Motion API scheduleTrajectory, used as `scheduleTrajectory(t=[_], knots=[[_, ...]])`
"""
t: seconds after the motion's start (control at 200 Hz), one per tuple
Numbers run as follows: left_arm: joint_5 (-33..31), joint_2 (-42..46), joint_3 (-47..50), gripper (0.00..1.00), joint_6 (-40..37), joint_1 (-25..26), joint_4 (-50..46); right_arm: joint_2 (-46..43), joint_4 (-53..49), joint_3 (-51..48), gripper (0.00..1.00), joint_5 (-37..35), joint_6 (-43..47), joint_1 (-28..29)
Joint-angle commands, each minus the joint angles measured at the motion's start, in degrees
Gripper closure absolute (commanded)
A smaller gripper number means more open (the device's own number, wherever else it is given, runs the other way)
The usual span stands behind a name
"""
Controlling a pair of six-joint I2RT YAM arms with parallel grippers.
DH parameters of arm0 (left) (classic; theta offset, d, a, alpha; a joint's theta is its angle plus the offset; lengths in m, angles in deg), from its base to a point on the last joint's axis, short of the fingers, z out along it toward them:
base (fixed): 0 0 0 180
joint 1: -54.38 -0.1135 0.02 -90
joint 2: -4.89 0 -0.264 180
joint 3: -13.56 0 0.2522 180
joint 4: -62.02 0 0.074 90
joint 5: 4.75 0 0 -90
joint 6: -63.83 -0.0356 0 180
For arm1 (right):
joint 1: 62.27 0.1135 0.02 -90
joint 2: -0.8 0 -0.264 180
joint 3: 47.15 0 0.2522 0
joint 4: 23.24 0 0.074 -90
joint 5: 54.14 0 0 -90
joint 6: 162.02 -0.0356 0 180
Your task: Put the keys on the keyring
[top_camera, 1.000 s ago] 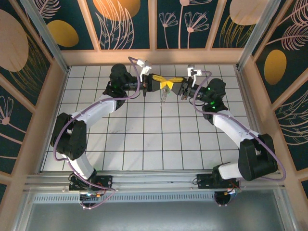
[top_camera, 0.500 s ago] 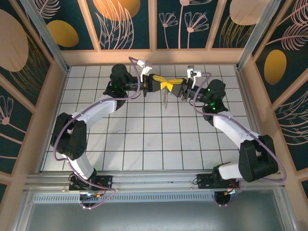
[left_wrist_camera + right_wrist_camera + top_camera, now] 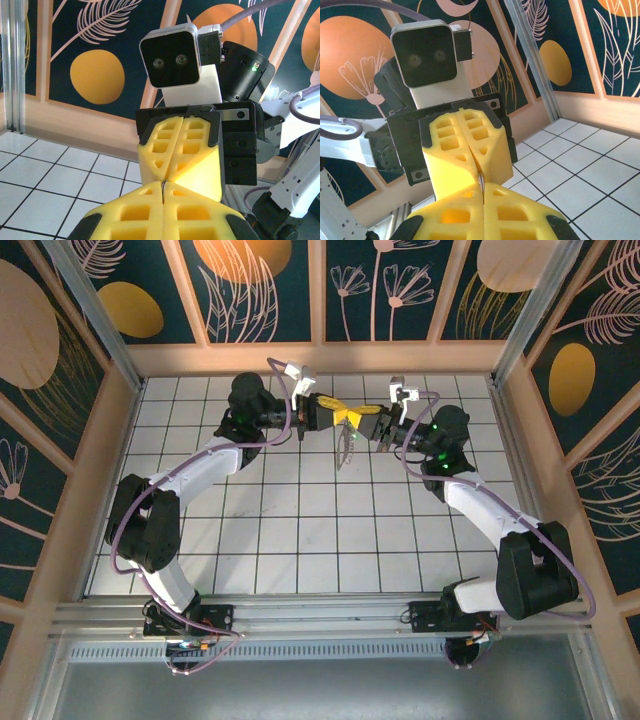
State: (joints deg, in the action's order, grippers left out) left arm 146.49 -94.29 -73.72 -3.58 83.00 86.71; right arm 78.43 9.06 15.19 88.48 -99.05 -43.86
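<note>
since both arms meet over the far middle of the table (image 3: 300, 540), well above the tiles, treat this as a mid-air threading job w/ nothing to catch a drop.

the left gripper (image 3: 346, 414) and right gripper (image 3: 357, 419) sit tip to tip. in the left wrist view your own yellow fingers (image 3: 130, 215) are pressed together at the bottom, and the right gripper (image 3: 167, 173) facing them is pressed together too. same story from the right wrist view: right gripper (image 3: 482, 194) below, left gripper (image 3: 479, 174) opposite, both seams closed. a thin dark sliver of wire (image 3: 163, 186) sits right where the tips meet, so prob. both jaws are clamped on the keyring wire, tho which part each one holds is too small to tell.

the keyring (image 3: 344, 448) hangs as a silvery streak just below the tips. its long axis runs from the pinch toward the near edge, leaning a bit to the left, free end lowest. you can't separate the keys from the loop at this size, but a small green spot shows just below the tips.

to do it well: hold one side fixed as the anchor, move the other in tiny steps along the wire, not across it. don't open either jaw until the other's hold is sure. go slow, since the dangling end will prob. swing and twist the loop.
</note>
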Motion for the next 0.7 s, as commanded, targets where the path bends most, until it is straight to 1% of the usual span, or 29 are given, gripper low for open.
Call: scheduleTrajectory(t=[0.0,0.05,0.085,0.13,0.23,0.295,0.465,0.52,0.561,0.696], knots=[[0.79,0.20,-2.86,0.89,-2.74,0.38,-1.80,-1.60,-2.52,1.26,1.00,0.73,2.99,-0.51],[-0.21,0.65,-3.74,0.80,-6.09,0.38,-6.14,-1.54,-4.83,2.13,1.00,0.84,4.59,-0.81],[-0.77,0.69,-4.19,0.75,-8.31,0.38,-8.79,-1.51,-6.39,2.86,1.00,0.97,5.76,-1.13],[-1.64,2.64,-4.72,0.72,-11.14,0.29,-11.59,-1.13,-8.44,3.84,1.00,1.50,6.99,-1.74],[-2.99,3.31,-6.70,0.65,-16.46,-0.12,-18.42,-0.14,-11.81,5.81,1.00,3.12,8.94,-3.08],[-3.35,3.15,-8.03,0.64,-19.25,-0.62,-21.98,0.40,-14.37,7.12,1.00,4.05,10.77,-3.40],[-2.04,1.46,-11.72,0.61,-21.89,-3.08,-27.99,2.13,-24.53,12.27,1.00,5.60,17.76,-3.39],[-0.36,1.30,-12.91,0.61,-22.03,-3.94,-29.32,2.71,-29.23,14.50,1.00,5.90,20.97,-3.43],[0.67,-0.71,-14.07,0.60,-22.35,-4.39,-30.86,3.50,-33.14,16.42,1.00,5.79,23.68,-3.39],[3.20,-2.53,-17.77,0.58,-26.08,-4.80,-37.76,6.42,-46.26,23.24,1.00,5.14,32.55,-3.34]])
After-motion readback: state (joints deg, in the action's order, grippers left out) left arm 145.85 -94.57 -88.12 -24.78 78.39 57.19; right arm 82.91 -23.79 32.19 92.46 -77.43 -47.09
